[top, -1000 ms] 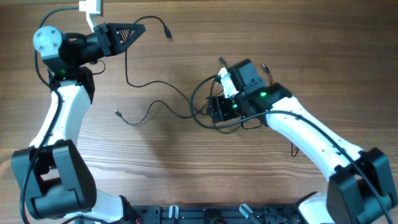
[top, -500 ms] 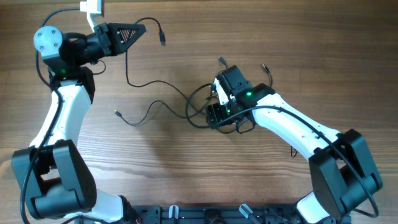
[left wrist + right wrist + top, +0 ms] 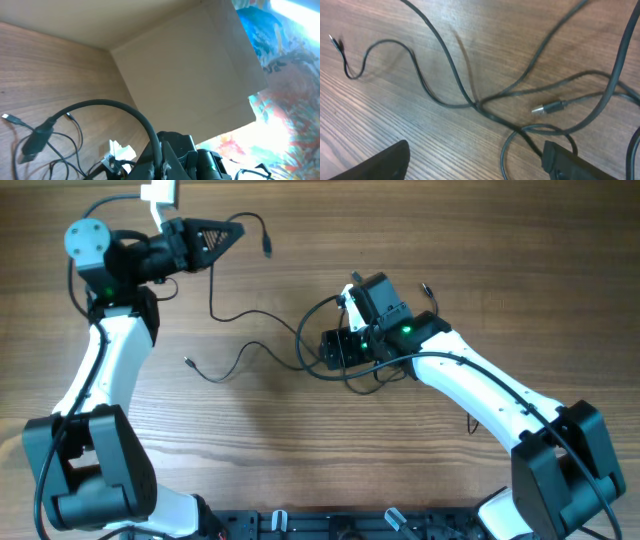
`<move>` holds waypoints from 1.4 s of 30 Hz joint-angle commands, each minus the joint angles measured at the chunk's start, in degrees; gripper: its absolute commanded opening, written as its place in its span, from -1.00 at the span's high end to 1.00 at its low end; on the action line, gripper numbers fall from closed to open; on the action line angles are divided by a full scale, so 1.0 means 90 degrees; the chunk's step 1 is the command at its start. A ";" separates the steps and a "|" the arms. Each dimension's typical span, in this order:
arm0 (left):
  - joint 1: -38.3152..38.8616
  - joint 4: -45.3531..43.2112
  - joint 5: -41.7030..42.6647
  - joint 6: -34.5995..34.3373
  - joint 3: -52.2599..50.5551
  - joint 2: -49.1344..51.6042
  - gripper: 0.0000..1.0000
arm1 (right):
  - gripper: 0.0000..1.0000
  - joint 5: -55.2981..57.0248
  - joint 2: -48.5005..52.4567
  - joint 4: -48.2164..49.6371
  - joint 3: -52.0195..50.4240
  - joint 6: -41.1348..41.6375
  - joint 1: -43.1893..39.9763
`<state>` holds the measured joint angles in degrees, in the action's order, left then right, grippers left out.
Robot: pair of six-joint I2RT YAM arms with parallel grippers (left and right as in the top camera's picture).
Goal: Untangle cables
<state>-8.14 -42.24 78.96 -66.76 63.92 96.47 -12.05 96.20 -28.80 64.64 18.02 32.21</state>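
1. The left gripper (image 3: pixel 222 232) sits at the top-left of the wooden table (image 3: pixel 290 470) and points right. Its fingers are pressed together on one thin black cable (image 3: pixel 211 295).
2. The pinched cable arcs rightwards out of the fingertips to a small plug (image 3: pixel 268 248). Below the gripper it drops towards the table, then runs right towards the tangle.
3. A separate wavy strand (image 3: pixel 250 346) lies flat at centre-left and ends in a small plug end (image 3: pixel 187 362). It is well apart from the left gripper.
4. The tangled cables (image 3: pixel 478 105) lie at the table's centre, beneath the right gripper. In the right wrist view several strands cross at one spot, and a silver-tipped plug (image 3: pixel 547 107) rests just beside that crossing.
5. The right gripper (image 3: pixel 330 350) is low over the tangle and faces left. Its jaws are spread wide and pinch nothing.
6. A cable loop (image 3: pixel 512 137) lies between the fingers, close to one of them. Whether it touches that finger cannot be told.
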 commanded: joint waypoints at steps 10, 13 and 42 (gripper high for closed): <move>0.0180 0.0104 0.0005 0.0058 0.0017 -0.0092 0.92 | -0.69 0.0143 0.0328 0.0488 -0.0194 -0.0520 0.0010; 0.0185 0.0107 0.0007 0.0056 0.0017 -0.0092 0.92 | -0.59 -0.0180 0.0568 0.0432 -0.0194 -0.0661 0.0010; -0.0525 0.1953 -0.0046 0.1229 0.0017 -0.0092 0.92 | -0.99 -0.1948 -0.1270 -0.1668 0.0022 -0.1105 -0.1848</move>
<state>-12.86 -24.60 78.74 -57.23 63.90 96.42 -29.54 81.71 -43.53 66.85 1.41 10.96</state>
